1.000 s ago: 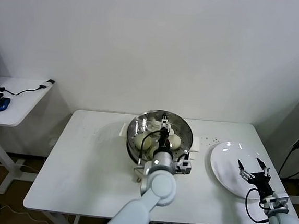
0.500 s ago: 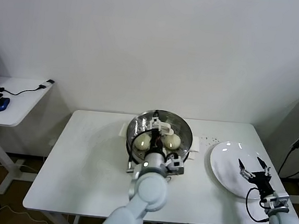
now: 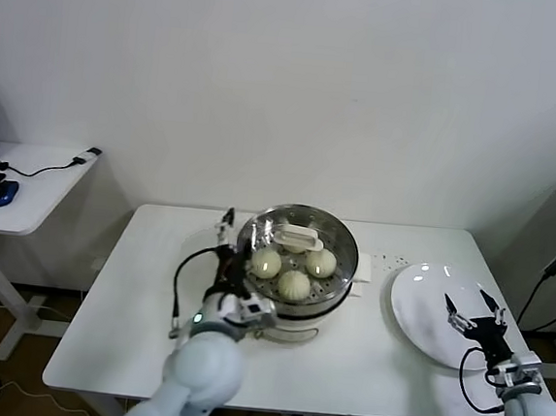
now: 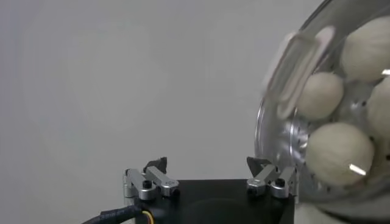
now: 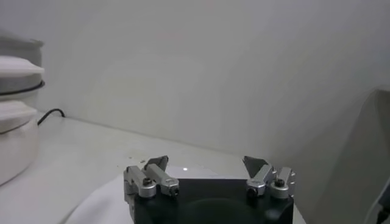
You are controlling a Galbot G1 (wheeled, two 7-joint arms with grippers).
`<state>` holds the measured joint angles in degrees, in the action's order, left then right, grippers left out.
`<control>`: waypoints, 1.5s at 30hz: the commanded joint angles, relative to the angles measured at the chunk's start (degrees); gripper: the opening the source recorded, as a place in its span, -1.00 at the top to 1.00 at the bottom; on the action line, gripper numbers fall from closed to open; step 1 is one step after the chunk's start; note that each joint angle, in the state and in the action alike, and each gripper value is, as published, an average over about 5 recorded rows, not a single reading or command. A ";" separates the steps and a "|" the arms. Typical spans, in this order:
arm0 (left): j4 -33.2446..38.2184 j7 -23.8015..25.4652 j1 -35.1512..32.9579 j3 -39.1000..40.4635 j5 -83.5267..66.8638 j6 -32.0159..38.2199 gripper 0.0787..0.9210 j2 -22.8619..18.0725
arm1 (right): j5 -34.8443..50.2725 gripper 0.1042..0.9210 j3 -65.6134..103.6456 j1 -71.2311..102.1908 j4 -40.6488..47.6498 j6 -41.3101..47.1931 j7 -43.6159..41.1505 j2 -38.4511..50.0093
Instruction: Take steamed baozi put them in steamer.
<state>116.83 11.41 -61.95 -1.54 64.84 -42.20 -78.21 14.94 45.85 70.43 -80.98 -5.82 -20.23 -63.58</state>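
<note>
The steamer stands mid-table, a shiny steel basket on a white base. Several cream-white baozi lie in it; three show plainly, at the left, right and front. My left gripper is open and empty, just outside the steamer's left rim. In the left wrist view the gripper is open beside the steamer wall, with baozi inside. My right gripper is open and empty over the white plate; it also shows in the right wrist view.
A white bar-shaped piece sits on top of the steamer's clear lid. A side table with a mouse and cable stands far left. In the right wrist view, the steamer's white base is off to one side.
My left arm has drawn back from over the steamer to its left side, uncovering the baozi. The right gripper has stayed over the plate.
</note>
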 commanded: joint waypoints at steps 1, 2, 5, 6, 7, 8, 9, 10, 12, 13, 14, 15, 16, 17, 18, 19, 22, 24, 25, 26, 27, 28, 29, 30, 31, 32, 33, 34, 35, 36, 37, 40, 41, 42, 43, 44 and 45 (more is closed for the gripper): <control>7.45 -10.37 -15.68 -24.96 -46.14 24.42 -0.77 7.15 | 1.99 -0.76 1.39 2.33 -5.91 1.91 0.18 -0.01; 7.65 -10.19 -17.44 -26.99 -49.20 26.18 -0.77 6.52 | 2.09 -0.76 1.53 2.58 -6.26 1.88 0.19 0.03; 8.05 -8.93 -22.38 -33.15 -58.18 30.98 -0.77 3.96 | 2.35 -0.76 1.83 3.31 -7.27 1.66 0.19 0.16; 8.12 -8.30 -23.88 -35.00 -60.96 32.41 -0.77 2.96 | 2.43 -0.76 1.88 3.54 -7.64 1.60 0.20 0.17; 8.09 -7.51 -25.23 -36.76 -63.52 33.89 -0.77 2.02 | 2.51 -0.76 1.91 3.75 -8.00 1.50 0.20 0.17; 7.96 -6.63 -26.39 -38.40 -65.82 35.39 -0.77 1.11 | 2.62 -0.76 1.91 3.96 -8.40 1.44 0.22 0.13; 7.71 -5.77 -27.40 -39.79 -67.76 36.95 -0.77 0.32 | 2.71 -0.76 1.89 4.15 -8.81 1.40 0.24 0.07; 7.38 -5.03 -28.26 -40.90 -69.48 38.34 -0.77 -0.39 | 2.78 -0.76 1.87 4.35 -9.20 1.35 0.26 0.02; 6.43 -3.61 -29.79 -42.77 -72.19 41.02 -0.77 -1.58 | 2.95 -0.76 1.80 4.84 -10.02 1.31 0.29 -0.11; 5.93 -3.05 -30.52 -43.44 -73.33 42.14 -0.77 -2.08 | 2.99 -0.76 1.79 5.10 -10.40 1.30 0.28 -0.15; 5.49 -2.56 -31.22 -43.97 -74.23 42.94 -0.77 -2.51 | 3.00 -0.76 1.80 5.40 -10.76 1.26 0.27 -0.20; 5.10 -2.08 -31.92 -44.43 -74.99 43.68 -0.77 -2.88 | 3.00 -0.76 1.83 5.74 -11.08 1.24 0.26 -0.24; 4.81 -1.68 -32.61 -44.82 -75.74 44.16 -0.77 -3.23 | 3.01 -0.76 1.89 6.11 -11.39 1.20 0.23 -0.25; 4.59 -1.32 -33.27 -45.13 -76.30 44.54 -0.77 -3.53 | 3.03 -0.76 1.96 6.49 -11.61 1.15 0.20 -0.27; 4.39 -0.92 -33.93 -45.45 -76.80 44.96 -0.77 -3.84 | 3.05 -0.76 2.05 6.92 -11.82 1.04 0.17 -0.27; 4.24 -0.47 -34.61 -45.74 -77.33 45.39 -0.77 -4.17 | 3.06 -0.76 2.16 7.35 -12.01 0.91 0.13 -0.27; 4.37 0.65 -36.87 -46.51 -78.98 46.59 -0.77 -5.01 | 3.07 -0.76 2.55 8.66 -12.63 0.17 0.03 -0.25; 4.81 1.03 -38.21 -46.86 -79.64 47.06 -0.77 -5.35 | 3.26 -0.76 2.84 9.43 -13.17 -0.24 0.01 -0.27; 4.99 1.11 -38.73 -46.98 -79.70 47.29 -0.77 -5.49 | 3.37 -0.76 2.98 9.80 -13.45 -0.35 0.03 -0.31; 5.11 1.21 -39.16 -47.07 -79.71 47.48 -0.77 -5.64 | 3.47 -0.76 3.09 10.16 -13.73 -0.43 0.04 -0.34; 5.21 1.29 -39.52 -47.12 -79.71 47.64 -0.77 -5.81 | 3.54 -0.76 3.17 10.51 -13.99 -0.54 0.04 -0.38; 5.29 1.34 -39.83 -47.15 -79.65 47.77 -0.77 -5.98 | 3.56 -0.76 3.22 10.87 -14.28 -0.62 0.05 -0.42; 5.34 1.40 -40.06 -47.17 -79.49 47.89 -0.77 -6.16 | 3.54 -0.76 3.26 11.22 -14.59 -0.68 0.04 -0.47; 5.41 1.47 -40.27 -47.17 -79.28 47.98 -0.77 -6.35 | 3.53 -0.76 3.28 11.54 -14.89 -0.74 0.04 -0.54; 5.50 1.51 -40.46 -47.15 -78.98 48.05 -0.77 -6.53 | 3.55 -0.76 3.29 11.84 -15.18 -0.78 0.05 -0.64; 5.60 1.52 -40.63 -47.12 -78.62 48.10 -0.77 -6.68 | 3.57 -0.76 3.30 12.09 -15.44 -0.81 0.05 -0.75; 5.69 1.53 -40.78 -47.08 -78.24 48.14 -0.77 -6.81 | 3.56 -0.76 3.31 12.29 -15.63 -0.84 0.07 -0.88; 5.78 1.51 -40.94 -47.02 -77.92 48.16 -0.77 -6.90 | 3.55 -0.76 3.32 12.46 -15.76 -0.89 0.07 -0.99; 5.85 1.47 -41.09 -46.97 -77.60 48.15 -0.77 -6.95 | 3.54 -0.76 3.31 12.63 -15.85 -0.94 0.07 -1.11; 5.90 1.45 -41.22 -46.93 -77.28 48.15 -0.77 -6.99 | 3.50 -0.76 3.30 12.75 -15.88 -1.00 0.08 -1.21; 5.93 1.41 -41.33 -46.89 -76.95 48.14 -0.77 -7.01 | 3.47 -0.76 3.29 12.86 -15.87 -1.07 0.07 -1.30; 5.94 1.29 -41.56 -46.74 -76.02 48.11 -0.77 -7.03 | 3.45 -0.76 3.30 13.10 -15.73 -1.26 0.06 -1.47; 5.95 1.26 -41.61 -46.68 -75.80 48.09 -0.77 -7.04 | 3.46 -0.76 3.32 13.16 -15.67 -1.32 0.04 -1.49; 5.97 1.23 -41.66 -46.62 -75.63 48.05 -0.77 -7.05 | 3.48 -0.76 3.34 13.22 -15.63 -1.37 0.02 -1.51; 6.00 1.20 -41.68 -46.56 -75.42 48.01 -0.77 -7.08 | 3.49 -0.76 3.36 13.27 -15.58 -1.43 0.00 -1.54; 6.06 1.17 -41.70 -46.49 -75.21 47.97 -0.77 -7.11 | 3.50 -0.76 3.38 13.31 -15.53 -1.48 -0.03 -1.57; 6.09 1.16 -41.71 -46.46 -75.13 47.94 -0.77 -7.13 | 3.51 -0.76 3.38 13.34 -15.51 -1.51 -0.04 -1.59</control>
<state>122.70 12.09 -101.44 -46.75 -9.85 3.78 -84.58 18.30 49.09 82.28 -95.55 -6.98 -20.20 -64.90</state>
